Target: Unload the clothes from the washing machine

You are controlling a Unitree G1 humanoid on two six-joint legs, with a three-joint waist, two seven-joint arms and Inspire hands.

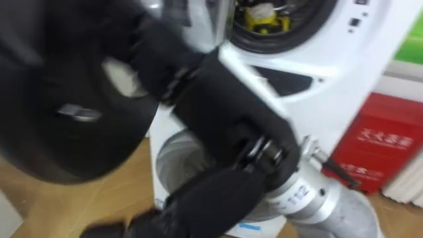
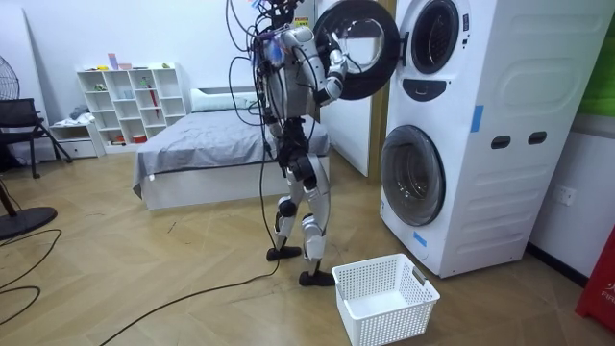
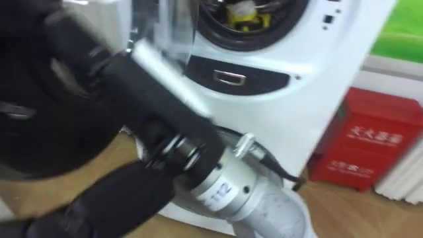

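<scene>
A bedroom lies behind me, with wood floor underfoot, and I stand at the stacked washing machine [image 2: 461, 125]. To the left of my right hand [image 1: 221, 112] the round dark door [image 1: 66, 119] hangs wide open. The hand is raised beside it, and its fingers are spread wide and hold nothing. Up and to the right of it, the yellow clothes [image 1: 261, 18] sit in the upper drum (untouched, I judge). To do this well, I should clear the door's edge, reach straight in through the opening, and close round a thick fold.
</scene>
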